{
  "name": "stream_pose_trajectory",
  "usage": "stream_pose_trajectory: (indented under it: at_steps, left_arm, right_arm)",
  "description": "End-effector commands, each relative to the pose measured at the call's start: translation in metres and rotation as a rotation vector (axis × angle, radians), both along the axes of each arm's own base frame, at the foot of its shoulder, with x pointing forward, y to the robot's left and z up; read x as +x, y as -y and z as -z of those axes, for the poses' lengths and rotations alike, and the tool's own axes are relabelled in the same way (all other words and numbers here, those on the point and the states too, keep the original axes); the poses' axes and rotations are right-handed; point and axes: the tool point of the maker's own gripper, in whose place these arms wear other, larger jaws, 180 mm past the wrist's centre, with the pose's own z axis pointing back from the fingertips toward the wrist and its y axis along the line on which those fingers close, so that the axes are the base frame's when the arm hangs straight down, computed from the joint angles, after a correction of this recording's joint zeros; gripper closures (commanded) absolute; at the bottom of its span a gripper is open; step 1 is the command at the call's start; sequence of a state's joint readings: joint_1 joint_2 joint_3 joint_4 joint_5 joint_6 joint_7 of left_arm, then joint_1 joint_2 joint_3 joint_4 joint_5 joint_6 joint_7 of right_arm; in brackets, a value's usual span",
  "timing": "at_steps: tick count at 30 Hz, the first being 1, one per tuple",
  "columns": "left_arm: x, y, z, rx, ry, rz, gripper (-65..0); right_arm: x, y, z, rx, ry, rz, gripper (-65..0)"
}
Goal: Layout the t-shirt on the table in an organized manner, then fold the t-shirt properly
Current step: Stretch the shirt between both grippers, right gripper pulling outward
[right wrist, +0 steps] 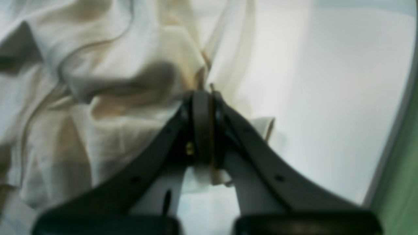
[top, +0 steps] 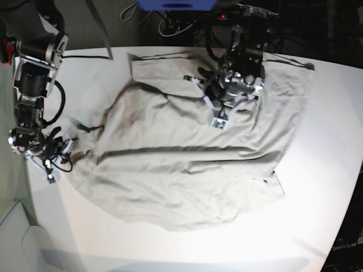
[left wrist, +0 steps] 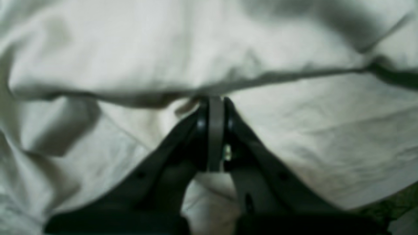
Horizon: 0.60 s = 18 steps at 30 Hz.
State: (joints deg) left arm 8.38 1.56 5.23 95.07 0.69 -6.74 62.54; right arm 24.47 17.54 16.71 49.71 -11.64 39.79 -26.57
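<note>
The light grey-beige t-shirt point(top: 187, 158) lies rumpled across the white table point(top: 317, 187), with a long crease running through its middle. My left gripper point(top: 219, 121) sits low over the shirt's upper middle. In the left wrist view the left gripper point(left wrist: 215, 101) is shut, its tips pinching a fold of the t-shirt point(left wrist: 294, 130). My right gripper point(top: 69, 141) is at the shirt's left edge. Seen from the right wrist, the right gripper point(right wrist: 203, 94) is shut on a bunched edge of the t-shirt point(right wrist: 107, 130), and cloth shows between its fingers.
The table's rounded edge point(right wrist: 390, 153) runs close on the right of the right wrist view, with green floor beyond. Cables point(top: 170, 25) and a blue object point(top: 176, 4) lie behind the table's far edge. Bare tabletop point(top: 113, 238) stretches in front of the shirt.
</note>
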Motion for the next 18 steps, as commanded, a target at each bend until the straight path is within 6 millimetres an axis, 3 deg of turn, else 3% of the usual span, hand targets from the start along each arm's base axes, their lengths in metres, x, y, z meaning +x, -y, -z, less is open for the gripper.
stream_pose_trajectory:
  at_steps: [1,4,8,11,15,18]
  left_arm:
    - [-0.002,-0.018,0.008,0.062,-0.027,-0.003,0.0]
    - [-0.01,-0.051,0.025,0.138,-0.071,-0.003,0.0]
    - [-0.006,-0.097,0.026,0.245,-0.07,0.004,0.0]
    - [0.017,-0.128,0.012,0.319,-0.001,0.008,0.0]
    - [0.043,-0.175,-0.003,0.422,0.031,-0.006,0.0]
    - [0.064,-0.204,-0.013,0.472,0.049,-0.03,0.0]
  right_arm:
    - [0.014,0.004,-0.018,0.003,0.054,0.002,0.0]
    - [0.014,0.006,-0.019,0.0,0.056,0.003,0.0]
    - [0.012,0.007,-0.018,-0.004,0.051,0.004,0.0]
    - [0.007,0.007,-0.012,-0.004,0.037,0.004,0.0]
    - [-0.024,0.005,0.008,-0.026,-0.004,-0.011,0.0]
    - [-0.045,-0.017,0.01,-0.047,0.023,-0.062,0.0]
